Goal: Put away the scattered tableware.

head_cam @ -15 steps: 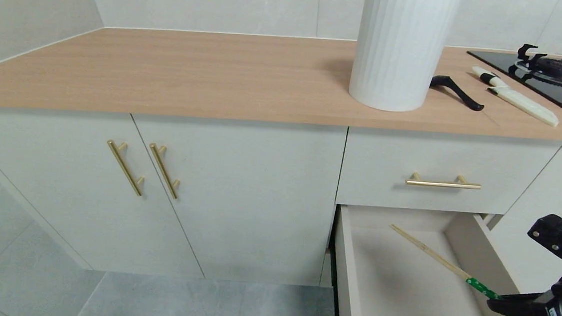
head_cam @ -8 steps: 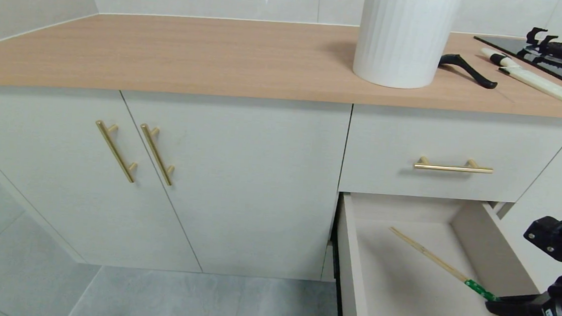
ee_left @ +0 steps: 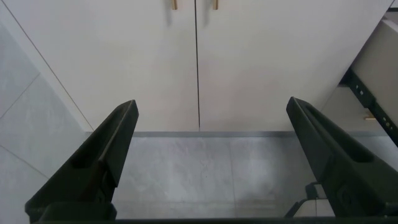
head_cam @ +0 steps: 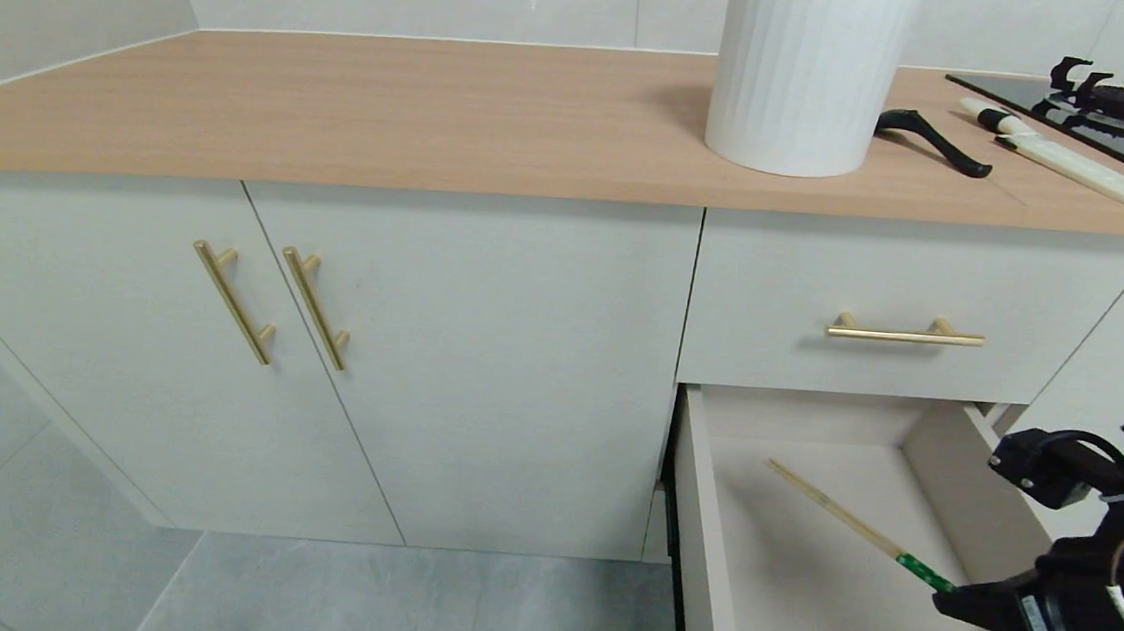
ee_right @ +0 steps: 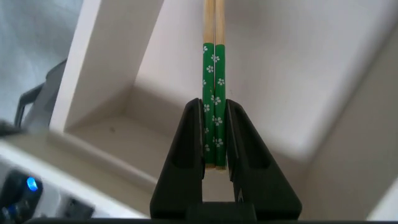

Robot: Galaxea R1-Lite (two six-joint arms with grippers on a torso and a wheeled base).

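Right jaws pinch chopsticks (head_cam: 837, 513) inside the open drawer (head_cam: 696, 527); left jaws spread wide, empty.

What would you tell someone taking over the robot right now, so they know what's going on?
The right gripper is shut on the chopsticks, held slanting over the open drawer; not yet released.
The left gripper is open and empty, low before the cabinet doors.
Done: drawer open, chopsticks brought to it.
Left: let the chopsticks go in the drawer; then probably the knife and the black-handled utensil on the counter beside the white container; close the drawer.
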